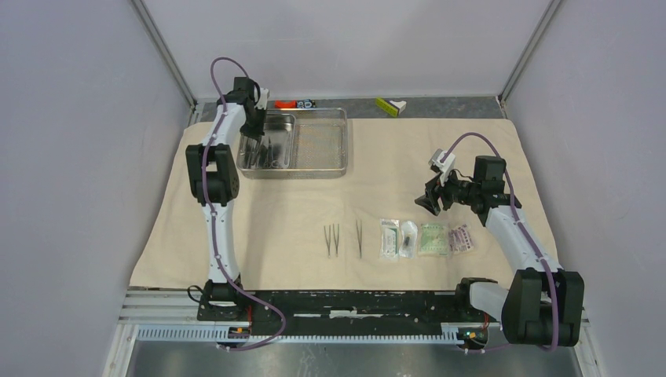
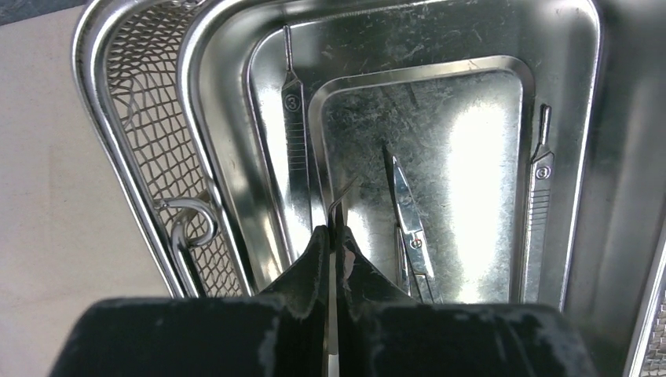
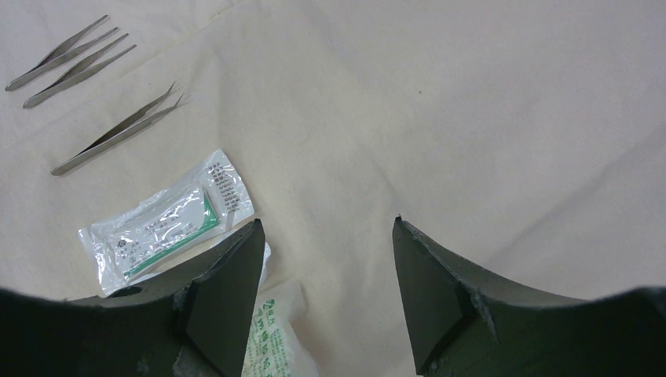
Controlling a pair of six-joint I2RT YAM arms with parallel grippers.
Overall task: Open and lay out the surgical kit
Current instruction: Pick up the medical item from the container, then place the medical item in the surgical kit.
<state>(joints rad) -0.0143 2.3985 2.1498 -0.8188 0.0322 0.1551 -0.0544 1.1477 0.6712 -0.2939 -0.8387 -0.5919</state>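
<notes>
Our left tool (image 2: 333,234) pinches shut on the thin forceps (image 2: 343,196) inside the small tray (image 2: 471,102) (right tool (image 3: 326,222) wide, empty); we should lift straight up, slowly.

One cloth wrap (image 1: 314,196), one steel tray (image 1: 345,141), one smaller tray (image 2: 440,47), three tweezers (image 1: 359,238), four sealed packets (image 1: 389,239), two scalpel handles (image 2: 295,133), one scissors (image 2: 410,220), one forceps (image 2: 342,196).

Top camera overlooks all; left wrist close above tray (image 2: 471,31), right above packets (image 3: 165,224).

Beige cloth wrap (image 1: 314,188) spread flat; steel tray (image 1: 318,145) at its far edge, tweezers (image 1: 359,238) and four packets (image 1: 430,238) rowed nearer.
</notes>
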